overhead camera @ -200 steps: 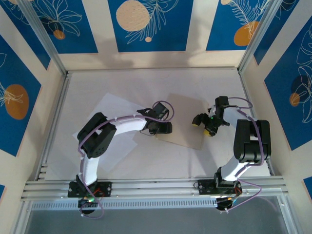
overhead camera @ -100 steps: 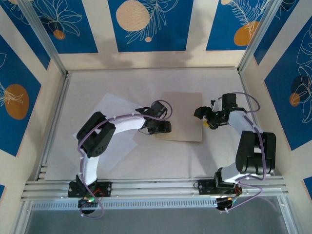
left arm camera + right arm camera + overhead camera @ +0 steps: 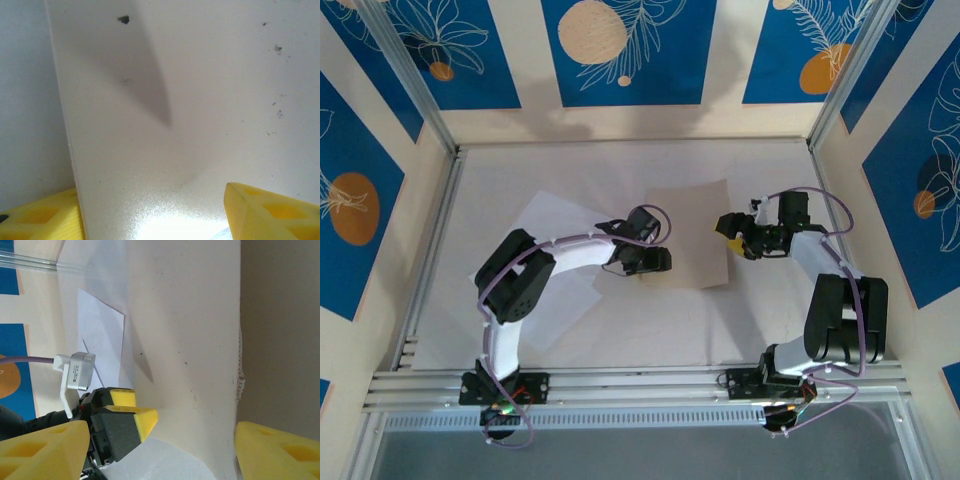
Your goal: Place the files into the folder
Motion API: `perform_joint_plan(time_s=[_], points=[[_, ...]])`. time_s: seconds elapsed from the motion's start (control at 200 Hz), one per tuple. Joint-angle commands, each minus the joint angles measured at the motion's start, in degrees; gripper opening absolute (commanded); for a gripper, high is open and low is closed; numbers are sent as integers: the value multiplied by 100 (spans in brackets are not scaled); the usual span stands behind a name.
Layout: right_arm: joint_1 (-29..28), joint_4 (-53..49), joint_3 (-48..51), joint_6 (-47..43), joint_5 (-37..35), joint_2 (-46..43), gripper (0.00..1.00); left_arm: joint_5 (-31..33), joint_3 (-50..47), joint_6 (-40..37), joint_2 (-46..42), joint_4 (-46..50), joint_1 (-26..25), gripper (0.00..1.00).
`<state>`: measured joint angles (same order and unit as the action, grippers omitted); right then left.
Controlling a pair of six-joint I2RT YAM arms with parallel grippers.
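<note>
The left gripper (image 3: 645, 270) has its yellow fingers (image 3: 40, 217) spread apart and pinches nothing. The folder (image 3: 690, 235) fills the gap between them: its white face lies straight ahead of the tips, and one of its edges runs just inside one finger. From above, this gripper sits at the folder's near left corner. Behind it and under its arm, the files (image 3: 545, 235) lie overlapping flat on the table (image 3: 620, 165), just beside the folder.

Across the folder, the right gripper (image 3: 728, 238) faces the left one, its jaws also wide apart and empty. The folder's edge sits between its fingers, with a white face and a tan face showing ahead of the tips. Farther ahead, the left gripper's fingertip rests against the white face, and beyond that shows a corner of the files.
</note>
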<state>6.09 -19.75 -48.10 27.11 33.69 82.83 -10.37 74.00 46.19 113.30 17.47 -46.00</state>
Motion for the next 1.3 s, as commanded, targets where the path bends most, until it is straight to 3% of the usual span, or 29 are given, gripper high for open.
perform_joint_plan(time_s=[0.0, 0.295, 1.12, 1.295], points=[[-121, -67, 123, 119, 705, 126, 77, -516, -148, 65, -88, -68, -19, 65], [-188, -316, -44, -163, -282, 475, 76, -615, -95, 25, -56, -72, 24, 65], [-143, -285, -94, -209, -609, 1044, 77, -745, -43, 6, 44, 6, 47, 65], [-180, -697, -234, -320, -1231, 812, 77, -668, -34, -14, 76, 141, 56, 66]])
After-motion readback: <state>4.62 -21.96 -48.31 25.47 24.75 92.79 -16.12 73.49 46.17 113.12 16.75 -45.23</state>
